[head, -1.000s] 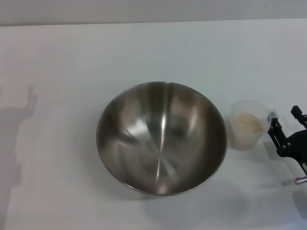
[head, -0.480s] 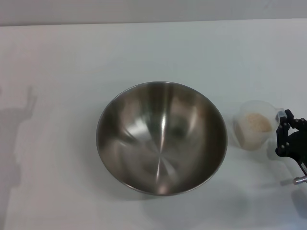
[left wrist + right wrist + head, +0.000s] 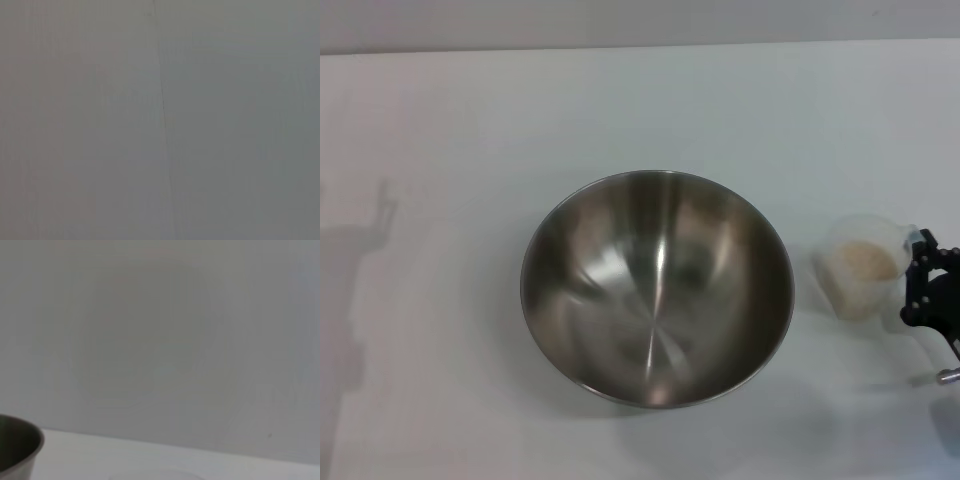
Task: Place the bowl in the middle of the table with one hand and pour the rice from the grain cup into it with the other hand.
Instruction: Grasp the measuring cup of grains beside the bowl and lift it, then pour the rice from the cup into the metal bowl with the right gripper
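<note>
The steel bowl (image 3: pixel 657 287) stands empty and upright in the middle of the white table (image 3: pixel 460 140). Just to its right is the clear grain cup (image 3: pixel 850 295), upright, with a heap of pale rice (image 3: pixel 866 260) inside. My right gripper (image 3: pixel 918 252) is at the cup's far-right side, its black fingers shut on the cup's handle edge. The right wrist view catches only the bowl's rim (image 3: pixel 20 447) in one corner. My left gripper is out of view in every picture; the left wrist view is a plain grey surface.
The left arm's shadow (image 3: pixel 355 270) lies on the table at the far left. A grey wall (image 3: pixel 640 20) runs behind the table's back edge. Bare tabletop surrounds the bowl on the left and behind.
The right gripper's fingers have shut on the grain cup's handle. Cup and gripper together have shifted to the right, away from the bowl. The bowl has not moved.
</note>
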Controlling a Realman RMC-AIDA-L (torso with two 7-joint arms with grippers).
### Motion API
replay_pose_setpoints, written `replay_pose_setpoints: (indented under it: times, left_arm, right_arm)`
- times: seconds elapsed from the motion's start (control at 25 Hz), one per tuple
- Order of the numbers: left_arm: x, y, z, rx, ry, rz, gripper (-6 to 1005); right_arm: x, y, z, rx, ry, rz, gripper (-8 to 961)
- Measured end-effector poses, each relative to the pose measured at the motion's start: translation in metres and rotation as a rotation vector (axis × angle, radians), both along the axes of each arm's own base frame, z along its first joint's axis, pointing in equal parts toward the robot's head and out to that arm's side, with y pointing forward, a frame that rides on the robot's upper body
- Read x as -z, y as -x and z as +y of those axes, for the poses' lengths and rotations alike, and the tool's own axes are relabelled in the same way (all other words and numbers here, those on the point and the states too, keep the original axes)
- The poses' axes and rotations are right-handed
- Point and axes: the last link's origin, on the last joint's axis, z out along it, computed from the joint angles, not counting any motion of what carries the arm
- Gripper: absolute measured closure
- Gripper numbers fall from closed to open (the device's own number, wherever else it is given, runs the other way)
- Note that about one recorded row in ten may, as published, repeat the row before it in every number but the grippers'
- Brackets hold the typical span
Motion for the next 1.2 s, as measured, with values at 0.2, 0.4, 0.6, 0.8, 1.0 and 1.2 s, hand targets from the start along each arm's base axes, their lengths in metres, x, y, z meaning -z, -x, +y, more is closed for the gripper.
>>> replay_pose_setpoints:
  times: [0.2,0.4,0.6,0.8,1.0,1.2]
  left_arm:
    - [0.000,0.000,0.000,0.000,0.000,0.000,195]
    - [0.000,0.000,0.000,0.000,0.002,0.001,194]
    - [0.003,0.000,-0.002,0.000,0.011,0.002,194]
    - [0.004,0.003,-0.004,-0.007,0.020,0.008,195]
    - [0.006,0.004,-0.005,-0.012,0.028,0.013,194]
    - [0.006,0.006,-0.006,-0.016,0.029,0.015,195]
  right_arm:
    - [-0.010,0.006,-0.011,-0.037,-0.104,-0.026,941]
    - [-0.027,0.021,-0.022,-0.150,-0.220,-0.010,942]
    - [-0.040,0.040,-0.026,-0.286,-0.329,-0.051,941]
    - [-0.038,0.061,-0.022,-0.430,-0.354,-0.125,941]
    - [-0.026,0.076,-0.009,-0.489,-0.369,-0.255,941]
    - [-0.015,0.088,-0.003,-0.532,-0.409,-0.454,940]
